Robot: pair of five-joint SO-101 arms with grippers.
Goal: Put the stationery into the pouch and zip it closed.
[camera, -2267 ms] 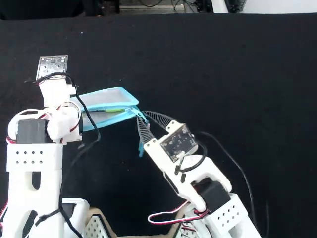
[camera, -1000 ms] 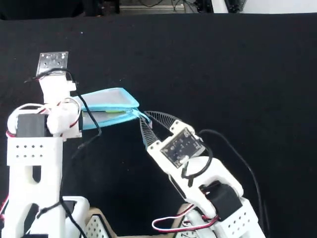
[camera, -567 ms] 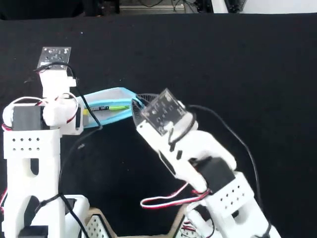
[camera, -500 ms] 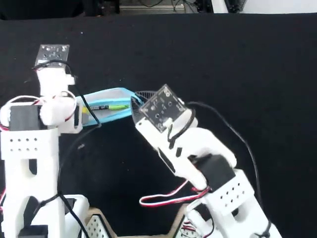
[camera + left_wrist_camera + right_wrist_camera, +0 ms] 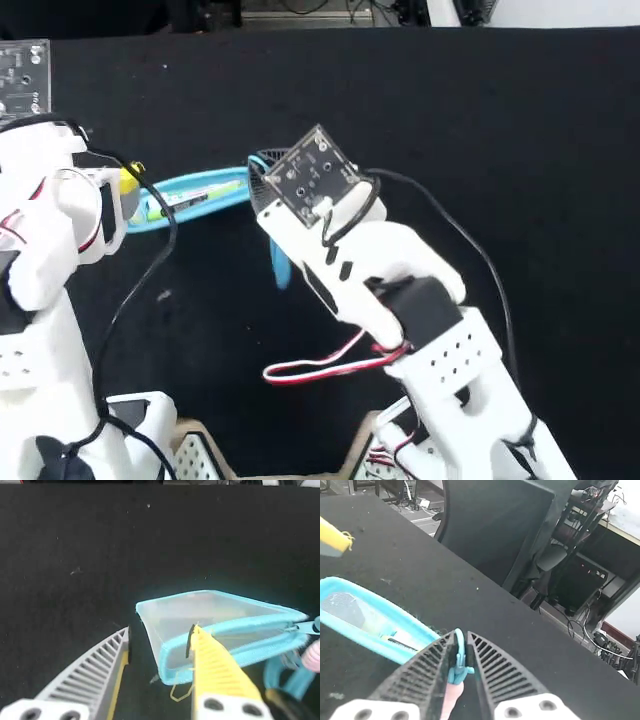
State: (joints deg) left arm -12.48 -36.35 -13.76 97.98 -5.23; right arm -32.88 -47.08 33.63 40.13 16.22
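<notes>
The light blue pouch (image 5: pixel 195 193) is found at the left of the black desk (image 5: pixel 500 120), held by the right claw. The left claw (image 5: pixel 160 630) is partly open near the pouch's left end. Its yellow finger (image 5: pixel 215 665) is held clear of the pouch's rim and its grey finger (image 5: pixel 95 675) is kept apart from the pouch. The right claw (image 5: pixel 461 637) is closed almost fully on the blue zip pull (image 5: pixel 457 661) at the pouch's right end. Through the clear wall of the pouch greenish-yellow stationery (image 5: pixel 165 207) is seen, and a dark strip (image 5: pixel 402 642) lies beside it, any print on it being too small to be read. How far the zip is run cannot be told. From above, the pouch's right end is hidden by the right arm's camera board (image 5: pixel 315 180), and a blue strap (image 5: pixel 280 265) is seen on its near side. In the left wrist view a pink piece (image 5: pixel 314 657) is shown by the strap. Beyond the desk's far edge a dark chair (image 5: pixel 495 525) and floor cables (image 5: pixel 420 502) are shown.
</notes>
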